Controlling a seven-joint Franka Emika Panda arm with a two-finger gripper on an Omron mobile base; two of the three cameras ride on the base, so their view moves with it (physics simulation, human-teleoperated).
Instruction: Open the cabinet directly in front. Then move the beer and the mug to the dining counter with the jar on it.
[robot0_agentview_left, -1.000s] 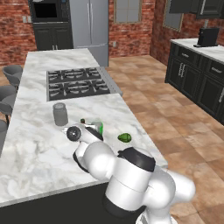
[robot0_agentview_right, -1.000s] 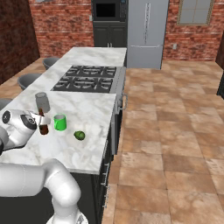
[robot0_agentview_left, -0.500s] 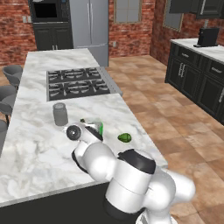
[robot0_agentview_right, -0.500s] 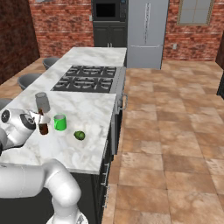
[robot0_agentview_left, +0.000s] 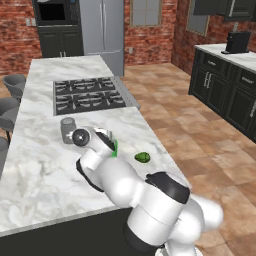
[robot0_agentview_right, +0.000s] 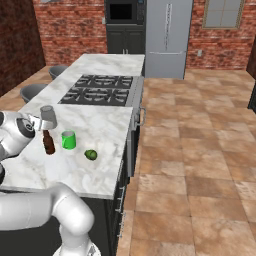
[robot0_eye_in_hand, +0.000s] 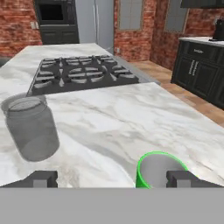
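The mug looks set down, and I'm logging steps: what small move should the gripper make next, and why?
Probably lift straight up and back off. The gripper is open, the green mug stands upright on the dining counter beside the beer and near the jar, so nothing seems left to place.

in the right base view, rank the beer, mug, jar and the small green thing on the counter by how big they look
1. beer, tallest
2. jar and mug, too alike to rank; the jar sits farther back
3. green thing, smallest

On the dining counter (robot0_agentview_left: 45, 165), the jar (robot0_agentview_left: 67, 130) stands near the cooktop (robot0_agentview_left: 87, 95).
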